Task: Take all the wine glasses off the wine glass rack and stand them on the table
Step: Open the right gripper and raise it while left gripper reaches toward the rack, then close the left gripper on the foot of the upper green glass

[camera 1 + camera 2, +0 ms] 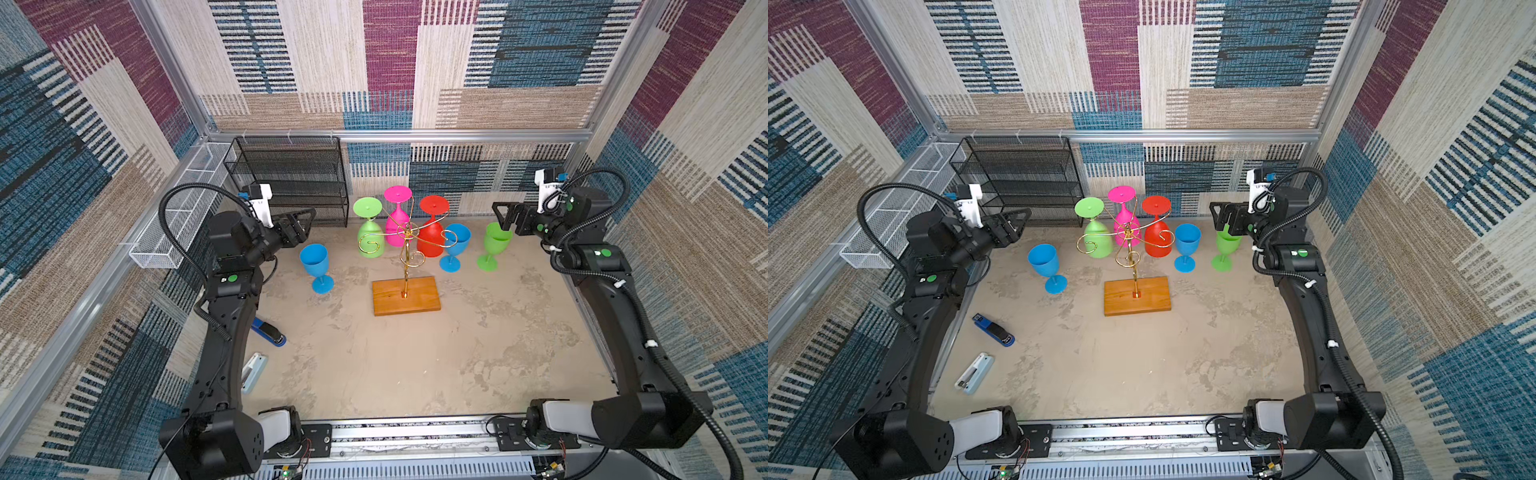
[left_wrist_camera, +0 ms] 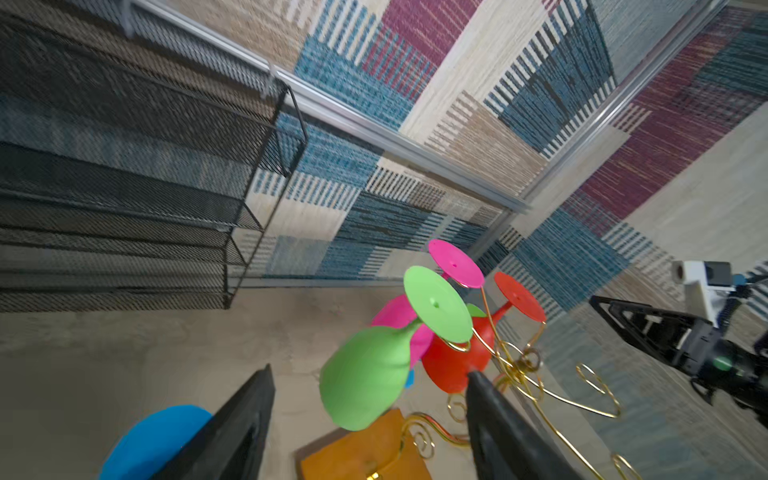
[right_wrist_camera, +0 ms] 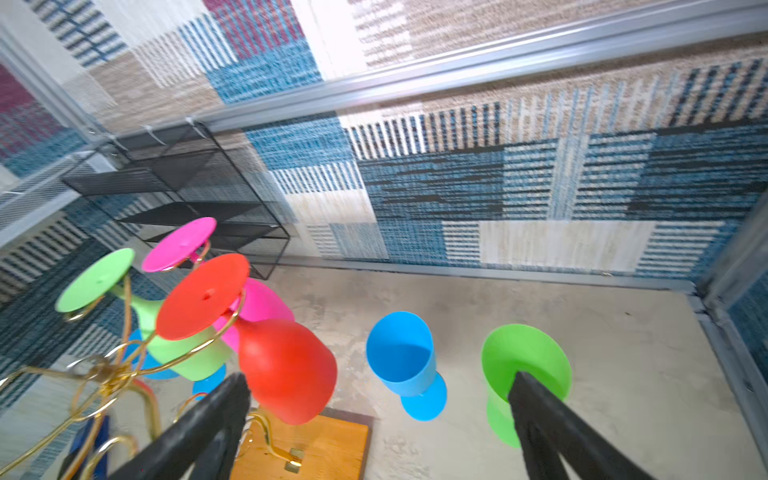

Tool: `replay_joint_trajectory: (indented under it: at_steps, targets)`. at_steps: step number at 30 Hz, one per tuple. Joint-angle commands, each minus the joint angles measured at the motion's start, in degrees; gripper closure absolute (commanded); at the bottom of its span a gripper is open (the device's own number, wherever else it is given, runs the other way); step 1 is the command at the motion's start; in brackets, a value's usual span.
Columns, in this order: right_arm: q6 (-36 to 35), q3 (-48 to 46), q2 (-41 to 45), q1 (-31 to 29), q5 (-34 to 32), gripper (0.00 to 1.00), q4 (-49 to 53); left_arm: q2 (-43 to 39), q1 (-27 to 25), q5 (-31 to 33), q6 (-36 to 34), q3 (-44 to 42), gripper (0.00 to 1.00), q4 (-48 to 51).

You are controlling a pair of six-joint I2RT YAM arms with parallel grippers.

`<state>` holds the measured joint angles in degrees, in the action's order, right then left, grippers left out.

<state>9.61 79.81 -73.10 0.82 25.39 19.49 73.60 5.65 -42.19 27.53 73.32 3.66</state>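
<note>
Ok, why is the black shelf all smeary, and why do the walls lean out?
Left wrist view: the black mesh shelf looks motion-blurred, the blue glass soft up close. Both top views: sharp, but the wide lens splays the walls outward.

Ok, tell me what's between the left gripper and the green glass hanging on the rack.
Nothing visible. The open left gripper faces the hanging green glass directly. The nearby blue glass stands on the table lower down, off that line.

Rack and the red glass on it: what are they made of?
Rack: thin shiny gold wire, likely metal. Its base: orange-brown wood, grain visible, looks varnished. Red glass: opaque, matte, one uniform colour, probably plastic.
</note>
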Motion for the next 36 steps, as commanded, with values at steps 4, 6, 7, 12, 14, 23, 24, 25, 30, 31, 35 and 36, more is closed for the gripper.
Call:
replay_joint_trajectory:
  at_steps: [4, 6, 7, 12, 14, 23, 24, 25, 30, 31, 35, 36]
  targets:
    - [5.1, -3.5, 2.8, 0.1, 8.5, 0.01, -10.8, 5.9, -5.8, -4.7, 1.7, 7.2, 0.27, 10.6]
    - [5.5, -4.2, 3.3, 0.1, 9.5, 0.01, -11.5, 8.0, -6.7, -4.2, 2.4, 9.0, 0.28, 11.3]
    - [5.6, -4.4, 3.6, 0.1, 10.0, 0.01, -11.6, 8.7, -6.9, -4.1, 2.8, 9.7, 0.28, 11.4]
    - [5.2, -5.4, 5.0, 0.1, 10.7, 0.01, -11.4, 13.0, -9.2, -3.5, 4.3, 12.9, 0.29, 11.4]
    - [5.3, -5.9, 5.6, 0.1, 10.7, 0.01, -11.5, 14.4, -9.9, -3.3, 4.7, 14.2, 0.29, 11.4]
    - [5.5, -7.6, 7.2, 0.1, 11.6, 0.01, -11.9, 19.0, -11.1, -1.4, 6.7, 18.2, 0.33, 11.1]
    - [5.6, -7.8, 7.3, 0.0, 11.8, 0.01, -12.1, 19.3, -11.3, -1.3, 7.0, 18.5, 0.34, 10.7]
    - [5.6, -8.0, 7.5, 0.1, 11.9, 0.01, -12.2, 19.5, -11.4, -1.4, 7.2, 18.6, 0.34, 10.4]
    - [5.6, -8.4, 7.7, 0.1, 12.0, 0.01, -12.6, 20.8, -11.7, -2.0, 8.5, 19.3, 0.42, 8.9]
    - [5.8, -8.6, 7.8, 0.0, 12.1, 0.01, -12.7, 20.9, -11.8, -2.0, 8.7, 19.2, 0.44, 8.6]
    - [6.2, -9.3, 7.8, 0.0, 12.7, 0.01, -13.3, 21.2, -11.9, -2.1, 9.4, 19.2, 0.51, 7.5]
    - [6.2, -9.4, 7.9, 0.0, 12.7, 0.01, -13.4, 21.3, -11.8, -2.1, 9.6, 19.3, 0.53, 7.3]
